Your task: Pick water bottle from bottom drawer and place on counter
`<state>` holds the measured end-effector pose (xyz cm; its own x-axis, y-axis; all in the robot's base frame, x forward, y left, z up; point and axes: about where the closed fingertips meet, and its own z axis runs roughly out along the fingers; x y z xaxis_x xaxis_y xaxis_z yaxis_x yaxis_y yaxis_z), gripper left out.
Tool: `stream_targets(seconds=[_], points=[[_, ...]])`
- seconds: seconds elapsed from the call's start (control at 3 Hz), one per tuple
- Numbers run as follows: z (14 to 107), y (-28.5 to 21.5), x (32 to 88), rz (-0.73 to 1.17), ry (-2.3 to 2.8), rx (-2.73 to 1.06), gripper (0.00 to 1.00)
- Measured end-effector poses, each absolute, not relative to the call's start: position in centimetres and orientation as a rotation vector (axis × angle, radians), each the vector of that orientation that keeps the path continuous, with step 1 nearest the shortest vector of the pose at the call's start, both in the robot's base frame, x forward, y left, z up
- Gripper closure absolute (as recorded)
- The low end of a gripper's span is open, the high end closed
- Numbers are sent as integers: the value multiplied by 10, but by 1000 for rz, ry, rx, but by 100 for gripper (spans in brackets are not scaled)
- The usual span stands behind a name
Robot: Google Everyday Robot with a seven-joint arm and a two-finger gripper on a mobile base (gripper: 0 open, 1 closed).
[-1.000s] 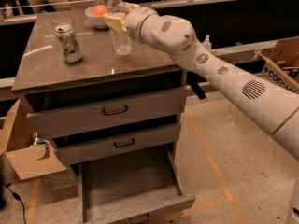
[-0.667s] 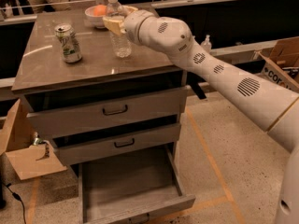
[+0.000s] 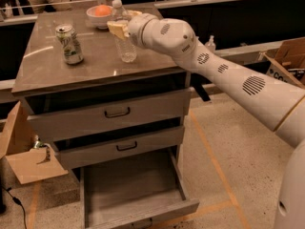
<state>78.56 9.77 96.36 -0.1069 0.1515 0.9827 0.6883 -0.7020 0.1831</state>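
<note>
The shiny grey-brown bench top [image 3: 95, 56] sits over grey drawers, and the lowest, deep grey drawer [image 3: 133, 190] is pulled out. The small clear plastic water bottle [image 3: 127, 49] stands upright on the bench. My end effector [image 3: 119, 28] is right at its upper part. I cannot tell how open it is, or if it holds the bottle.

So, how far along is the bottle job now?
Done: the bottom drawer is open and empty, and the water bottle seems to stand on the counter. In hand: the tool is at the bottle's upper part. Left: probably only moving the tool clear.
</note>
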Motion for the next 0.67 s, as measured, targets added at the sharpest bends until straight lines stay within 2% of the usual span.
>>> stream_targets(seconds=[0.33,0.67], points=[[958,94,785,-1850,-919,-1806,17],[952,84,782,-1842,-896,-1836,0]])
